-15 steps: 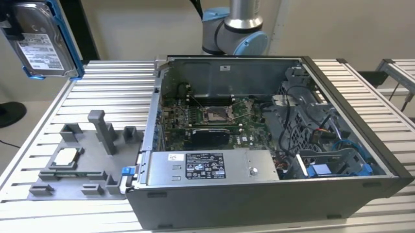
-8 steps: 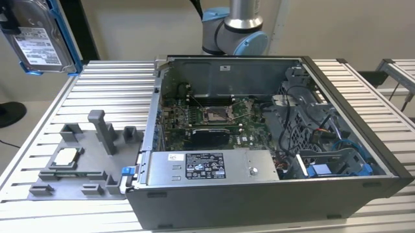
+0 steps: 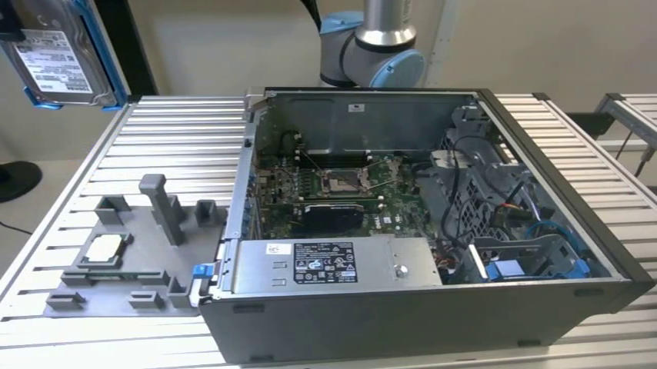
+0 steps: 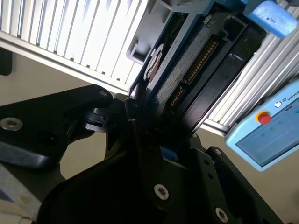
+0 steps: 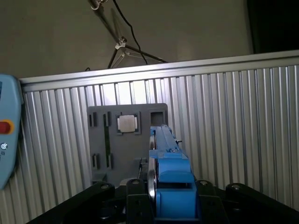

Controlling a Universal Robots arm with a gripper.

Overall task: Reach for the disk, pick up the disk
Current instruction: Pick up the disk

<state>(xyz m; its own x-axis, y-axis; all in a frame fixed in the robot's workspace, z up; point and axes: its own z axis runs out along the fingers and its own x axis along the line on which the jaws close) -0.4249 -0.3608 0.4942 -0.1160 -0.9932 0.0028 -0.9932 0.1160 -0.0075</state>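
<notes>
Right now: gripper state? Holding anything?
Gripper: closed, holding the disk by its blue-railed edges.

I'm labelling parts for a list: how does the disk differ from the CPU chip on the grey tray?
The disk hangs in the air, clamped in the gripper; the CPU chip lies flat in the grey tray. The disk is larger and rectangular, with blue rails and a white label; the CPU chip is small, square and bare. Both are silver.
</notes>
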